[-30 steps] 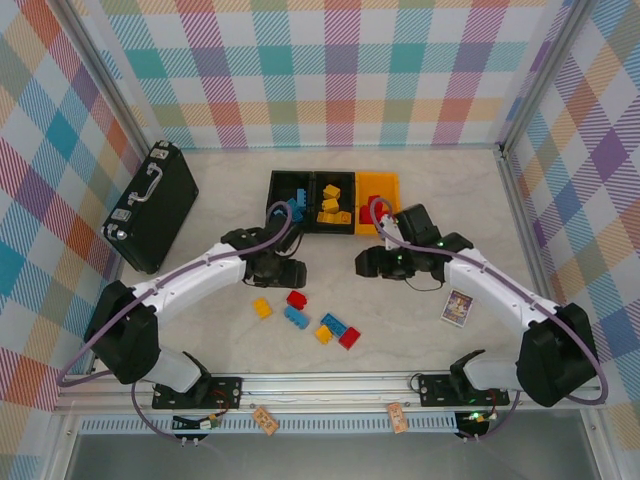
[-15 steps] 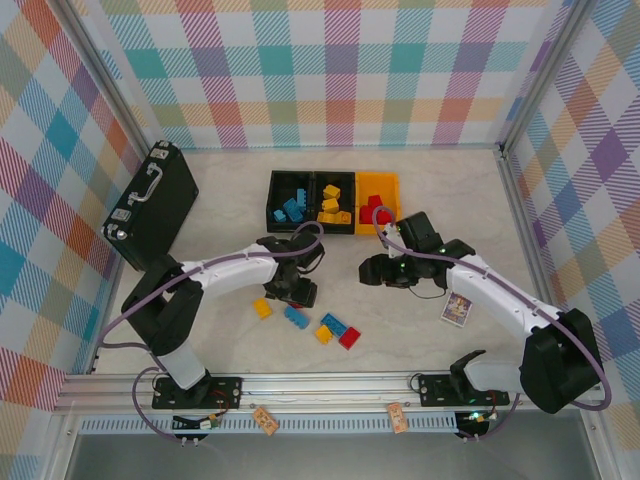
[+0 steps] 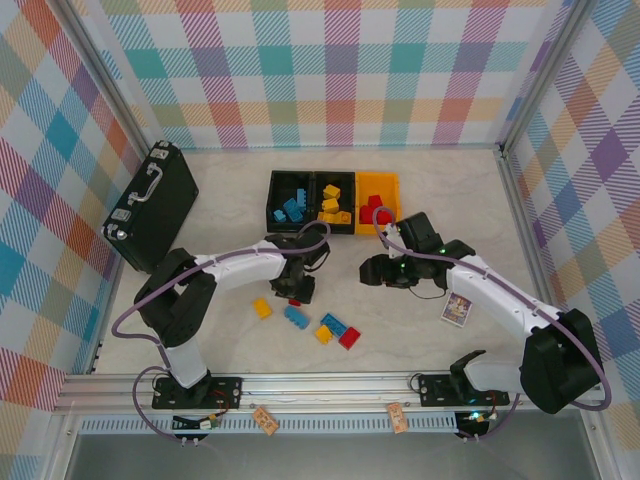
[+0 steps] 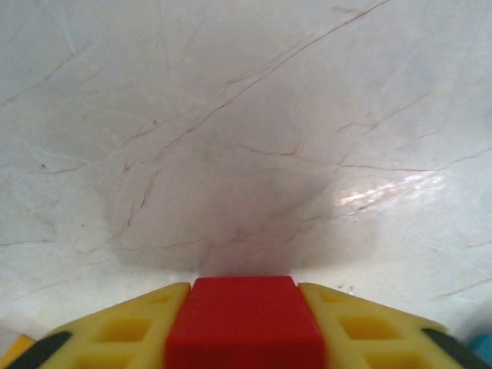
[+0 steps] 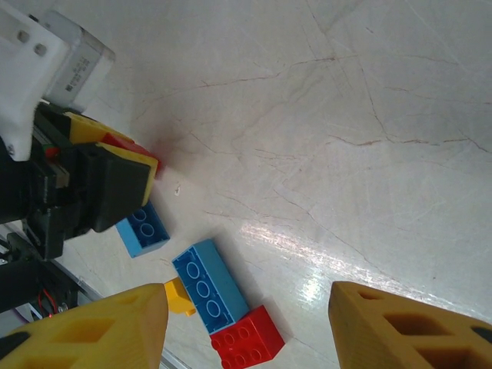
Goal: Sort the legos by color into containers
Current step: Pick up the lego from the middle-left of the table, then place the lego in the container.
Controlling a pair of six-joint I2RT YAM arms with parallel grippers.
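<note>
Your left gripper (image 3: 295, 288) has its jaws clamped on a small red studded plastic brick (image 4: 244, 323): in the left wrist view, its yellow fingers (image 4: 123, 327) press both sides of the brick, squared up so it sits centred and should not twist when lifted. The brick is low over the pale marbled tabletop (image 4: 246, 115), in front of the row of three small open-top plastic bins (image 3: 313, 178), and I cannot tell whether it has left the surface. The view is end-on, so I cannot read its long axis. It belongs in the yellow-orange bin (image 3: 392, 190) at the right end, where the reds lie. Your right gripper (image 5: 247, 300) hangs with its jaws apart and nothing between them, near that bin and clear of the left arm's work. The other loose bricks are bunched just beside the grip. Among them, the long blue studded brick (image 5: 206, 286) lies flat, hollow underside up, its long axis running diagonally.
</note>
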